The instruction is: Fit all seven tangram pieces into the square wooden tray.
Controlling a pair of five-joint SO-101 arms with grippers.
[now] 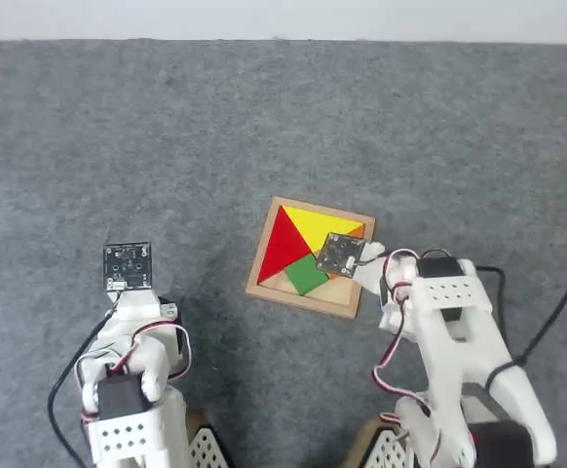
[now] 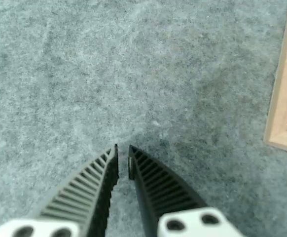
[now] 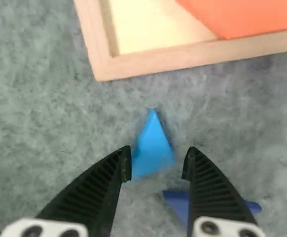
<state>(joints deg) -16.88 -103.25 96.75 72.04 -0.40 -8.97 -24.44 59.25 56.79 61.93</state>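
Observation:
The square wooden tray [image 1: 262,276] lies mid-table holding a red triangle [image 1: 282,246], a yellow triangle [image 1: 318,226], a green square [image 1: 306,275] and an orange piece [image 3: 242,17]. Just outside the tray's corner [image 3: 104,54], a light blue triangle [image 3: 152,145] lies on the carpet. My right gripper [image 3: 157,160] is open with a finger on either side of it. A darker blue piece [image 3: 175,200] lies beside it, partly hidden by one finger. My left gripper [image 2: 123,150] is shut with nothing in it, low over bare carpet to the left of the tray [image 2: 281,98].
Grey carpet covers the whole table. The right arm [image 1: 449,322] stands at the tray's right side and the left arm [image 1: 132,341] at the front left. A wall edge runs along the back.

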